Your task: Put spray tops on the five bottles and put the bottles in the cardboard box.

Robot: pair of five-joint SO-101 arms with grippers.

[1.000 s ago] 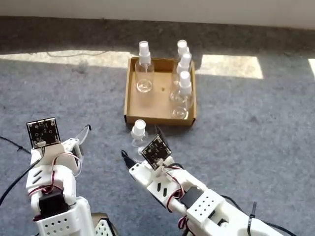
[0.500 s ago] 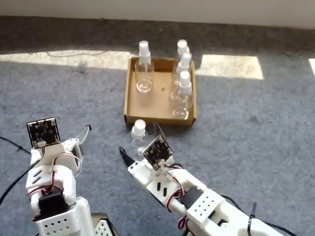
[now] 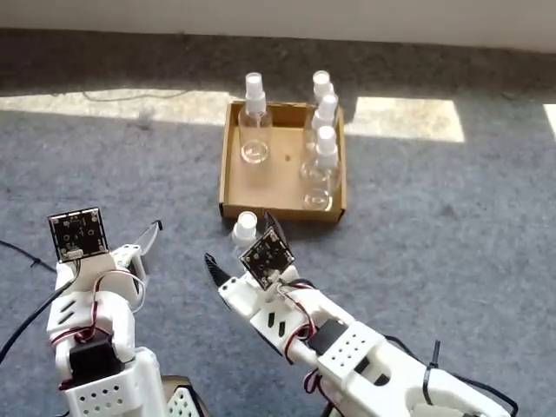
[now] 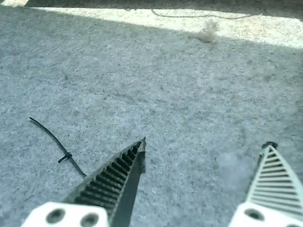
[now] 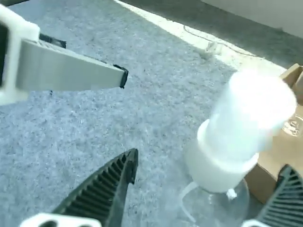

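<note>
Right claw (image 5: 209,161) is gaping wide, the last bottle (image 3: 244,231) standing upright between its jaws, just outside the box (image 3: 228,174), with left claw (image 4: 206,143) sitting farther off.

Grey carpet (image 3: 452,217); black cable tie (image 4: 57,144) lying on it; fluff clump (image 4: 208,28) near sunlit strip (image 4: 118,15).

- A carpeted indoor room; home or office, cannot tell.
- Grey carpet (image 3: 452,252) spreads underfoot, a pale wall (image 3: 365,13) closes the far side, and sunlight (image 3: 408,118) falls across the carpet.
</note>
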